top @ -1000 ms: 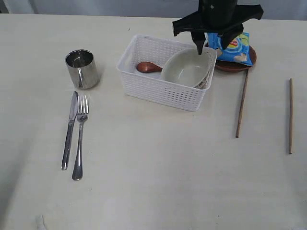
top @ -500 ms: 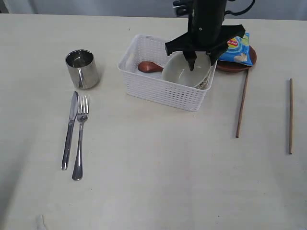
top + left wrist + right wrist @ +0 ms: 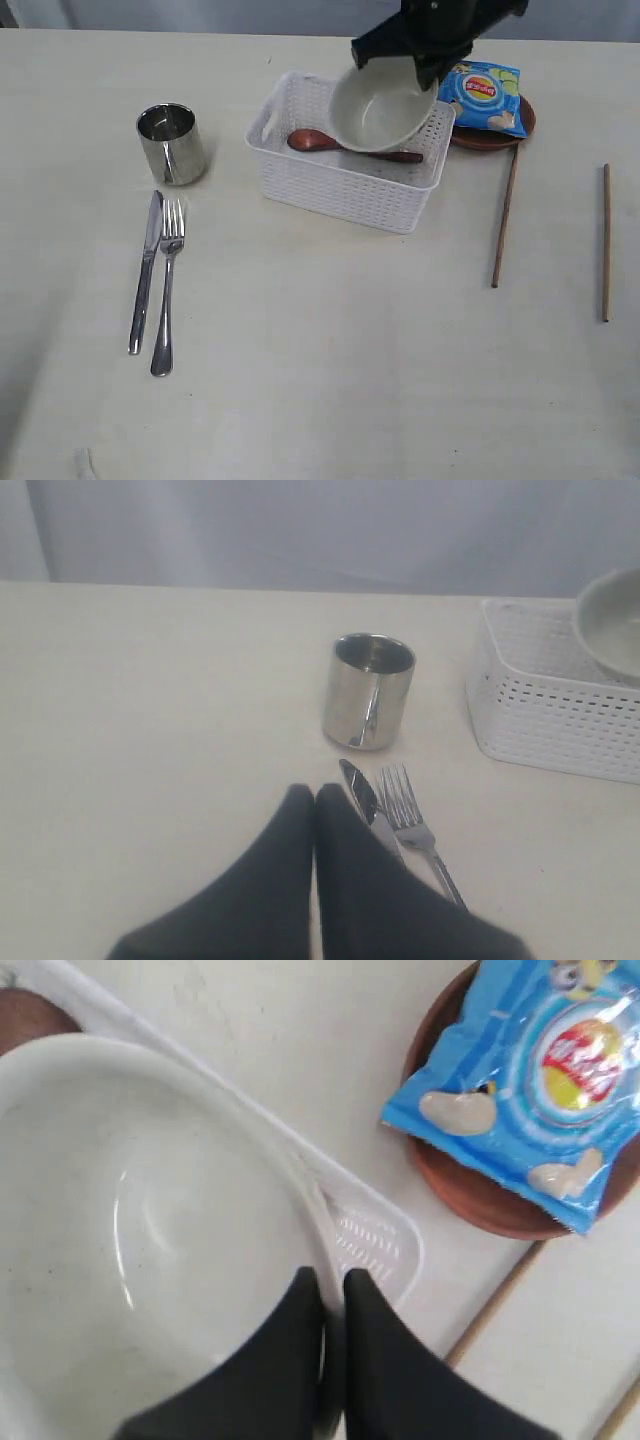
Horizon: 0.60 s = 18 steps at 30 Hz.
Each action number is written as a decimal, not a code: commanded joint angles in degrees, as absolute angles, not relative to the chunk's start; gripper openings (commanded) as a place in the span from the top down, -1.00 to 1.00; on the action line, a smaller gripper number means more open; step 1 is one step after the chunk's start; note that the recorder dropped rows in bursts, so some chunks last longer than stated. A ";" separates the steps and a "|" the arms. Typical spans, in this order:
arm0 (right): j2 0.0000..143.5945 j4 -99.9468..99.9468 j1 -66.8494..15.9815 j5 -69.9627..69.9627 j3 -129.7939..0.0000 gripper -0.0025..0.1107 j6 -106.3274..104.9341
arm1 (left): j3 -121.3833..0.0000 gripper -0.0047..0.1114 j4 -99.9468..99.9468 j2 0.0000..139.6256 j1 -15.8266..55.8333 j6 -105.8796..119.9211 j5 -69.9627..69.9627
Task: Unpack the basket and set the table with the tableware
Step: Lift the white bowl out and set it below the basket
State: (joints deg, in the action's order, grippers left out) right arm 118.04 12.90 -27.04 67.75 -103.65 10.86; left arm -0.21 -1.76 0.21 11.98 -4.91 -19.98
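Your right gripper [image 3: 330,1282] pinches the bowl [image 3: 378,105] by its rim, tilted, raised over the basket [image 3: 340,190], with the spoon [image 3: 315,141] beneath. Bare table [image 3: 330,320] lies nearward, between fork [image 3: 166,290] and chopsticks [image 3: 503,215]. Your left gripper [image 3: 315,792], jaws together, hovers well short of the knife [image 3: 357,788].

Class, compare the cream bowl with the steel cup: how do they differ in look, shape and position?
The bowl is matt cream, wide and shallow; the cup is shiny steel, narrow and tall. The bowl hangs tilted above the basket, pinched at its rim by the right gripper; the cup stands upright on the table, untouched. Both are round, open-topped vessels.
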 commanded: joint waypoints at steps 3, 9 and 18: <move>109.09 10.54 -26.80 69.96 -104.88 0.96 8.13 | 0.00 0.92 -1.72 0.00 12.24 -4.73 -19.85; 101.71 -7.66 -25.23 68.12 -96.09 0.96 -5.05 | 0.00 0.92 -1.72 0.00 12.24 -4.73 -19.85; 98.56 -27.48 -25.71 56.16 -72.83 0.96 -19.75 | 0.00 0.92 -1.72 0.00 12.24 -4.73 -19.85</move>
